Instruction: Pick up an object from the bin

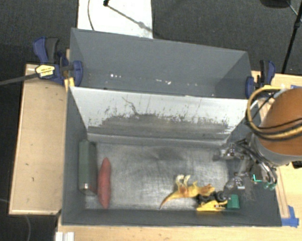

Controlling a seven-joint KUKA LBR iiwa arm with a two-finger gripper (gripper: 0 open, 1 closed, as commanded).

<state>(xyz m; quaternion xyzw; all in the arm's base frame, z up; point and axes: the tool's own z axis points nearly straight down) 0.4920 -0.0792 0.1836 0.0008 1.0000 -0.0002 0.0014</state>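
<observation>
Grey metal bin (157, 112). Pincer (232, 189) low in the front right corner, open or closed impossible to tell. Along the left wall, dark green cylinder (86, 167) beside reddish rounded stick (104, 181). Front right, yellow toy dinosaur (184, 189), then yellow-and-black piece (210, 204) and small green block (233, 203) just below the pincer

Small green block (233, 203), seemingly flat, in the bin's (152, 164) near-right corner.
</observation>
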